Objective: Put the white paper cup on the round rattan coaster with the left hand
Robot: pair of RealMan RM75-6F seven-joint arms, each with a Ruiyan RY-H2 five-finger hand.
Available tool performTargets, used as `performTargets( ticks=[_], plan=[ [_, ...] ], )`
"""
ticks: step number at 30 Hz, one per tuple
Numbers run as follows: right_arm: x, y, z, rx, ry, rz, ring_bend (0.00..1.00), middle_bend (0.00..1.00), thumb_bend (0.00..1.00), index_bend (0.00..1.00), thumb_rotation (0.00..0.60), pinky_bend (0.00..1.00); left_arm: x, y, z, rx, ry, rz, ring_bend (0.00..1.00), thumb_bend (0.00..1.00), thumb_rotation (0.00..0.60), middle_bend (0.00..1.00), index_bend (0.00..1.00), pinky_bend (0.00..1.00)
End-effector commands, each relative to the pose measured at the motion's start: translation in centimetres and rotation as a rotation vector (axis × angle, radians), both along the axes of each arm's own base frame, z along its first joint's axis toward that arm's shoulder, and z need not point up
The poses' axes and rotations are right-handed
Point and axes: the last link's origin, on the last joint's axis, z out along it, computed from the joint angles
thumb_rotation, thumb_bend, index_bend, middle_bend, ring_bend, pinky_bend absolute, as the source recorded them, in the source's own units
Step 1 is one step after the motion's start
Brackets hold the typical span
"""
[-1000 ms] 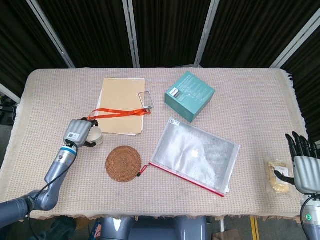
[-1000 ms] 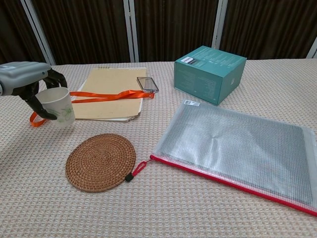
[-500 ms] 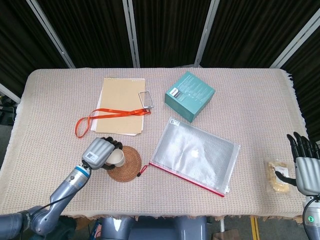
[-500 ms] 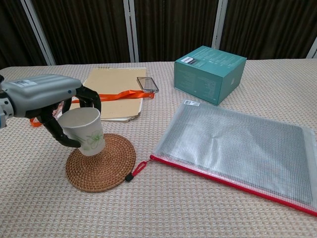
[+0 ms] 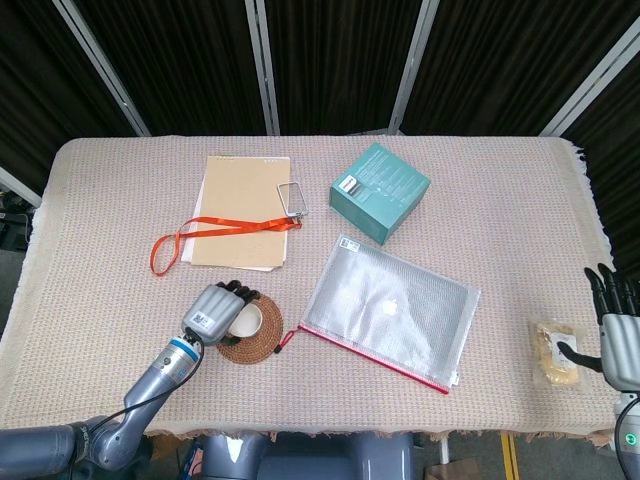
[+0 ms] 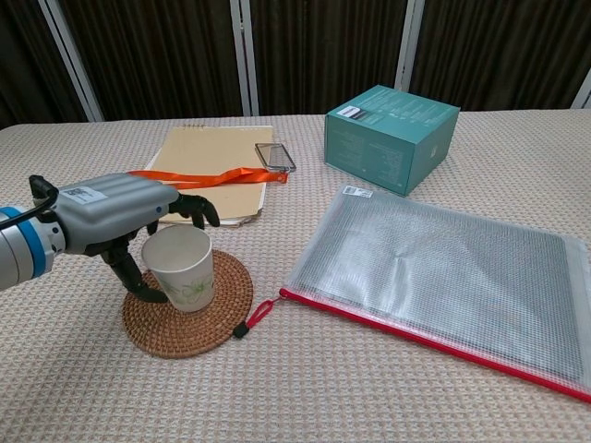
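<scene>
Rattan coaster (image 5: 252, 329), round, lies near the front edge of the counter (image 5: 500, 200) in the head view, at about 7 o'clock from the counter's centre. White paper cup (image 5: 243, 320) stands upright on it, mouth up. Left hand (image 5: 214, 309) is letting go of the cup from the 9 o'clock side, fingers opened. Clear zip pouch (image 5: 390, 313) with a red edge lies just beside the coaster at 3 o'clock. Manila folder (image 5: 245, 210) sits at 12 o'clock from the coaster, an orange lanyard (image 5: 215, 232) across it. Teal box (image 5: 379, 192) lies at 1 o'clock. Right hand (image 5: 618, 330) shows at the far right edge, fingers spread and apart, holding nothing, beside a small wrapped packet (image 5: 558, 353).

Chest view: cup (image 6: 182, 268) rests upright with its base on the coaster (image 6: 187, 302), towards the mat's 11 o'clock portion. Left hand (image 6: 115, 217) is letting go of it, fingers (image 6: 199, 208) arched over the rim at the back and the thumb low against the cup's near side. Pouch (image 6: 443, 277) lies at 3 o'clock, its red pull tab touching the coaster's edge. Box (image 6: 391, 137) stands at 1 o'clock, folder (image 6: 208, 175) at 12 o'clock. Right hand is outside this view.
</scene>
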Motion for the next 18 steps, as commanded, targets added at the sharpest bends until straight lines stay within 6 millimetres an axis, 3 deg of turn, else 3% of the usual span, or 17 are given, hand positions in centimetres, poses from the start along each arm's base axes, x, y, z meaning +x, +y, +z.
performTargets(
  ticks=[1, 5, 9, 11, 14, 18],
  plan=[
    [0.1, 0.0, 0.0, 0.0, -0.001, 0.002, 0.0, 0.0, 0.0, 0.0, 0.6, 0.0, 0.1, -0.3, 0.5, -0.011, -0.016, -0.003, 0.0, 0.0, 0.6, 0.0, 0.0, 0.08],
    [0.3, 0.2, -0.1, 0.005, -0.005, 0.01, 0.0, 0.0, 0.0, 0.0, 0.6, 0.0, 0.6, -1.0, 3.2, 0.008, -0.09, -0.006, 0.0, 0.0, 0.6, 0.0, 0.0, 0.05],
    [0.5, 0.3, -0.2, 0.016, 0.002, 0.023, 0.0, 0.0, 0.0, 0.0, 0.6, 0.0, -0.5, -1.9, 7.5, 0.114, -0.117, 0.001, 0.0, 0.0, 0.6, 0.0, 0.0, 0.01],
    [0.5, 0.4, -0.3, 0.018, 0.003, 0.028, 0.0, 0.0, 0.0, 0.0, 0.6, 0.0, -1.3, -2.3, 9.0, 0.174, -0.107, 0.008, 0.0, 0.0, 0.6, 0.0, 0.0, 0.0],
    [0.7, 0.6, -0.4, 0.026, 0.0, 0.034, 0.0, 0.0, 0.0, 0.0, 0.6, 0.0, -3.9, -4.5, 12.5, 0.314, -0.1, 0.056, 0.0, 0.0, 0.6, 0.0, 0.0, 0.0],
    [0.5, 0.9, -0.5, 0.028, 0.003, 0.028, 0.0, 0.0, 0.0, 0.0, 0.6, 0.0, -6.9, -6.7, 14.9, 0.399, -0.099, 0.106, 0.0, 0.0, 0.6, 0.0, 0.0, 0.0]
  ],
)
